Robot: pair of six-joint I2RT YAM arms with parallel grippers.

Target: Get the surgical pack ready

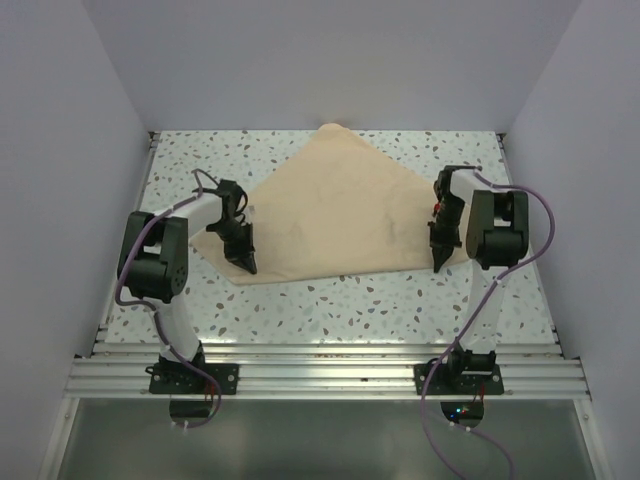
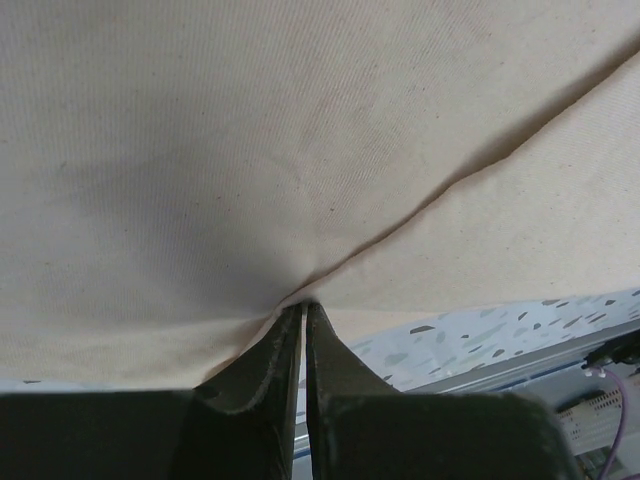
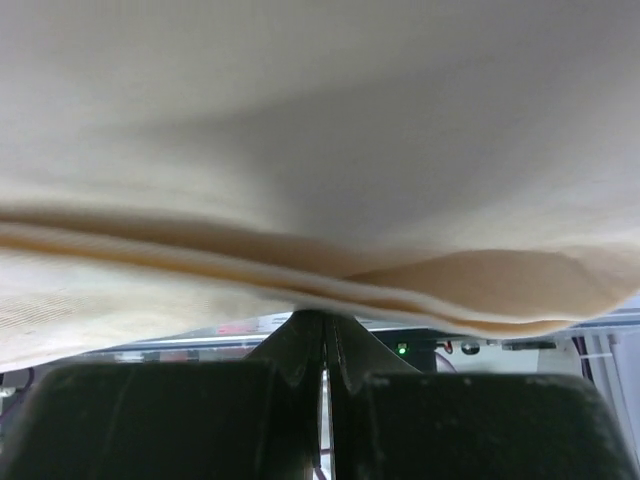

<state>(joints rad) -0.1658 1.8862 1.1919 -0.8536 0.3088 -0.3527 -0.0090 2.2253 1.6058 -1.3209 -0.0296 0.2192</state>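
Observation:
The surgical pack shows only as its tan wrap sheet (image 1: pixel 340 215), folded into a flat triangle with its point toward the back wall. My left gripper (image 1: pixel 248 265) is at the sheet's near-left corner. In the left wrist view the sheet (image 2: pixel 300 150) puckers into the tips of the left gripper (image 2: pixel 303 308), whose jaws stand a thin slit apart, pinching it. My right gripper (image 1: pixel 437 265) is at the near-right corner. In the right wrist view the folded edge of the sheet (image 3: pixel 300 120) lies on the tips of the right gripper (image 3: pixel 323 315), which is shut on it.
The wrap lies on a speckled white table (image 1: pixel 400 300). Aluminium rails (image 1: pixel 320 370) run along the near edge, where both arm bases are bolted. White walls close in the back and both sides.

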